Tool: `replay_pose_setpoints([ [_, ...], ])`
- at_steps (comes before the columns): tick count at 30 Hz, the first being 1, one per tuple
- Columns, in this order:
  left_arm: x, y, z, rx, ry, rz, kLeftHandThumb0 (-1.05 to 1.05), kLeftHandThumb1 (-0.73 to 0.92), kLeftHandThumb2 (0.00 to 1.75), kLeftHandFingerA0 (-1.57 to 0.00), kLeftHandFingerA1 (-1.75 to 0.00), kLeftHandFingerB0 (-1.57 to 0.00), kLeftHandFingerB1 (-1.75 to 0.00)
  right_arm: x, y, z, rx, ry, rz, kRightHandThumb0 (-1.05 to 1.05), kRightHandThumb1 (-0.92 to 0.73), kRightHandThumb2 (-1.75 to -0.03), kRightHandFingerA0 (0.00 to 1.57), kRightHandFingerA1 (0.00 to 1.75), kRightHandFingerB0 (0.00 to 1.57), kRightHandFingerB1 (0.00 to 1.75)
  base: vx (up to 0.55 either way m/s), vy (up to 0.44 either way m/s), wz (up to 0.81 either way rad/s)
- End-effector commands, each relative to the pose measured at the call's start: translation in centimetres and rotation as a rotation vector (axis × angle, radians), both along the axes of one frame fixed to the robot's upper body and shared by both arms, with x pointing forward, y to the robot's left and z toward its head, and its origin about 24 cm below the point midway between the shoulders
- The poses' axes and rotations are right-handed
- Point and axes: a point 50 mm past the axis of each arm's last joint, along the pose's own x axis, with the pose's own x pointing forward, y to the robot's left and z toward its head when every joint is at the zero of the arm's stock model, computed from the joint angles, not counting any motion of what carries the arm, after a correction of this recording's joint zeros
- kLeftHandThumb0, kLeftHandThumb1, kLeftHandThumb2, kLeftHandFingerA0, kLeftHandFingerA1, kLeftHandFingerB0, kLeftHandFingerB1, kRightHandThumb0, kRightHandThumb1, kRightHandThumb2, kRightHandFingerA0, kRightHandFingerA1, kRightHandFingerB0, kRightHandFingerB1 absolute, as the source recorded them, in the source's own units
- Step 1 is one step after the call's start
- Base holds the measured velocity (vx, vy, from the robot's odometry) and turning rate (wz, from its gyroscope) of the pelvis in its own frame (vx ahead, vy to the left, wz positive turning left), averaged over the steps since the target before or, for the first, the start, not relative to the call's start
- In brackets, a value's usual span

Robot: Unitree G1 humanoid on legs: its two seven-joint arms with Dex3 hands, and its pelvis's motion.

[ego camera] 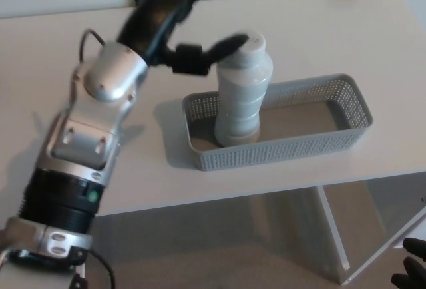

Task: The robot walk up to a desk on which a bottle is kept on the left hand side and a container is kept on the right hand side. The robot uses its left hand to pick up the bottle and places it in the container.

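L fingers (223,44): spread, holding nothing; one black digit reaches twd the cap, tip just beside it, can't tell if touching. Rest of fingers blurred near top edge.
L hand (174,19): above & to the left of the bottle, over the desk, outside the basket. Open posture reads as a release, judged from the free-standing bottle.
L arm (93,122): silver forearm comes in from bottom left, crossing the desk's front edge; angled away from the basket, so it doesn't hang over the rim.
Bottle (243,92): white, ribbed, cap on, upright inside the container at its left end, base on the basket floor, close to the front wall. Stands unsupported.
Container (346,106): grey mesh basket, right-front part of the desk, long side along the front edge; right portion unoccupied.
Desk (319,29): pale top, bare around the basket.
R hand (413,276): only black fingertips at the bottom right corner, below desk level; fingers' state can't tell.
Task status: placing looks done; what's left, I'd judge, is clearing the L hand w/o clipping the cap, since a tall bottle tips easily.
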Motion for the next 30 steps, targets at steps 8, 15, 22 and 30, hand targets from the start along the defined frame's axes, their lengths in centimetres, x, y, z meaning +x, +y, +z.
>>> replay_pose_setpoints([
  [8,-13.9,15.8,12.8,-0.165,-0.536,0.066,-0.93,0.65,0.6,0.0,0.0,0.0,0.0,0.4,-1.4,0.8,-0.074,0.012,0.054,-0.8,-0.45,-0.6,0.76,0.57,0.67,0.49,0.0,0.0,0.0],
  [15,-17.0,28.9,5.2,-0.301,-0.2,0.468,-0.76,0.58,0.58,0.0,0.0,0.0,0.0,-0.3,-2.3,0.6,-0.065,0.042,0.0,-0.72,-0.51,-0.56,0.76,0.58,0.67,0.5,0.0,0.0,0.0],
  [22,-22.7,36.0,-3.4,-0.347,0.064,0.884,-0.75,0.44,0.86,0.0,-0.08,0.0,-0.13,-1.1,-3.8,1.0,-0.039,0.033,-0.101,-0.7,-0.52,-0.57,0.72,0.58,0.67,0.55,0.0,0.0,0.0],
  [30,-27.1,36.6,-12.6,-0.324,0.372,1.175,-0.78,0.69,0.68,0.0,-0.32,0.0,-0.02,-3.1,-5.5,1.1,-0.023,0.045,-0.164,-0.66,-0.51,-0.56,0.65,0.56,0.61,0.48,0.0,0.0,0.0],
])
